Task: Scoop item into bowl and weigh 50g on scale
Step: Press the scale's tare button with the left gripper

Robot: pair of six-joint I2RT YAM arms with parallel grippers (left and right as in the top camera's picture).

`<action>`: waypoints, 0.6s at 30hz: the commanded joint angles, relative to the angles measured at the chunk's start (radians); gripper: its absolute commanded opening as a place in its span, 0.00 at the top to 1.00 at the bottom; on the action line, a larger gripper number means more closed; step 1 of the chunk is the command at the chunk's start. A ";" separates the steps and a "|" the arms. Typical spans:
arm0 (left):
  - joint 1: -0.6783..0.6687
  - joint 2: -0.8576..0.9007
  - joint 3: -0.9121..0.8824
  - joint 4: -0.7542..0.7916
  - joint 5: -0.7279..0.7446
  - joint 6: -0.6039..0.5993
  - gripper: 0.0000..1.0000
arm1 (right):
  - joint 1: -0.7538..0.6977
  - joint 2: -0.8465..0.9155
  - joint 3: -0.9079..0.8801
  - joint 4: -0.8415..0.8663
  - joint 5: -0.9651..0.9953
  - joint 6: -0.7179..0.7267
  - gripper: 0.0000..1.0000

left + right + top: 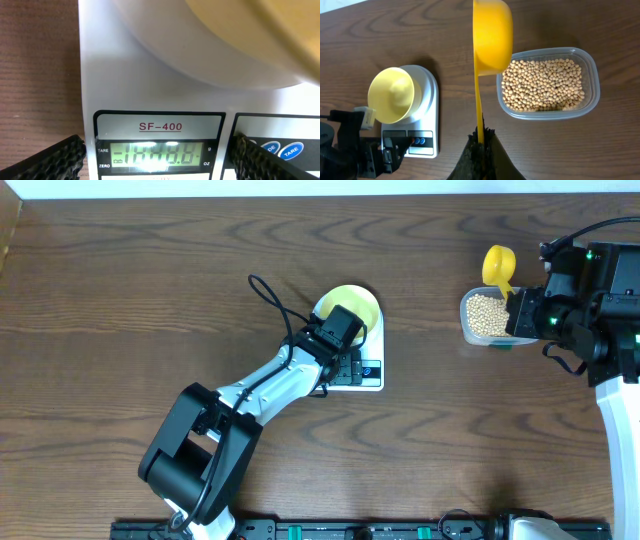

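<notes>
Scale [150, 85] digits illeg.; bowl [260, 30] mostly off-frame.

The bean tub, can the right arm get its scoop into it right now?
Probably yes: the tub is uncovered, and the scoop in the right gripper is held high above it, nothing between.

You have a dark wood-grain table [120, 300]. A clear rectangular tub [465, 330] stands on it, far right. Yellow scoop [497, 265]: round cup high above the tub's level, thin straight handle. A black rail [330, 530] runs along the table's near edge.
</notes>
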 commanded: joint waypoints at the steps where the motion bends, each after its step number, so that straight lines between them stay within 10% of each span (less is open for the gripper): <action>1: 0.007 0.070 -0.018 -0.020 -0.040 0.045 0.04 | -0.001 -0.005 0.011 0.000 0.004 -0.014 0.99; 18: 0.007 -0.015 -0.010 -0.007 0.028 0.049 0.04 | -0.001 -0.005 0.011 -0.001 0.005 -0.014 0.99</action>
